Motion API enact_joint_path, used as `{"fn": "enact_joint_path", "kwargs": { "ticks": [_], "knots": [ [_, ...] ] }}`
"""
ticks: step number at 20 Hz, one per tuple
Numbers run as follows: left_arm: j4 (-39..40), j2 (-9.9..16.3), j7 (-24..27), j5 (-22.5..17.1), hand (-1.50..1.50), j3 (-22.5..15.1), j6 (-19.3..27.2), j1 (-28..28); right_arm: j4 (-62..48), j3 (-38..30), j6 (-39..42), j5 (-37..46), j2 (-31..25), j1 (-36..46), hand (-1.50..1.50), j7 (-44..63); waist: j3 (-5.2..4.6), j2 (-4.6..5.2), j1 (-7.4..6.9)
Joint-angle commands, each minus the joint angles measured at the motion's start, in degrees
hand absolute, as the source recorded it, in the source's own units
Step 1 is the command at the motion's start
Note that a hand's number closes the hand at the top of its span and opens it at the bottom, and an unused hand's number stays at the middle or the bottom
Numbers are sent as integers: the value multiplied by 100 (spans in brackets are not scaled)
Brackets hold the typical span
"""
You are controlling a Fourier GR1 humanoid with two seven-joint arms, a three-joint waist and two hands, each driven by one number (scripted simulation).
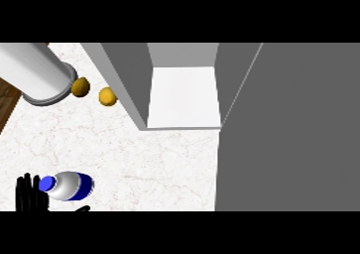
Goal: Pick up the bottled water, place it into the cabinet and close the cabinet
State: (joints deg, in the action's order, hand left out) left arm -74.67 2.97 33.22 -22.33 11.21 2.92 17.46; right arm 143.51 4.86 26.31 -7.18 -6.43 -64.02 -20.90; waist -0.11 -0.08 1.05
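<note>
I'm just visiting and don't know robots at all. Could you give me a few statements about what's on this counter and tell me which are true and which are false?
1. The bottled water stands inside the cabinet. False: it is on the counter, near the view's lower left.
2. The cabinet door is open. True.
3. A black hand is right beside the bottle. True: the left hand, at the bottle's left.
4. Two small yellow-brown objects lie on the cabinet's white shelf. False: they lie on the counter, left of the cabinet.
5. The bottle has a red cap. False: it is blue.
</note>
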Motion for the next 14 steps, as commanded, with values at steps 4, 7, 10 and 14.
{"fn": "enact_joint_path", "kwargs": {
  "ticks": [4, 7, 10, 14],
  "knots": [
    [1553, 92, 758, 57, -150, 413, -57, -910, 384, -586, 151, -656, -90, -116, -150, -95, 3, 4, -1],
    [1743, 138, 824, 55, -150, 441, -130, -911, 738, -157, 141, -327, 122, -409, -150, 28, 3, 2, -21],
    [2397, 306, 1085, -153, -150, 662, -564, -1345, 826, -476, 217, -598, -2, -426, -150, -31, -1, 5, 1],
    [2357, 214, 1044, -389, -150, 565, -1150, -1396, 787, -622, 240, -680, -111, -328, -150, 61, 2, 13, -55]
  ]
}}
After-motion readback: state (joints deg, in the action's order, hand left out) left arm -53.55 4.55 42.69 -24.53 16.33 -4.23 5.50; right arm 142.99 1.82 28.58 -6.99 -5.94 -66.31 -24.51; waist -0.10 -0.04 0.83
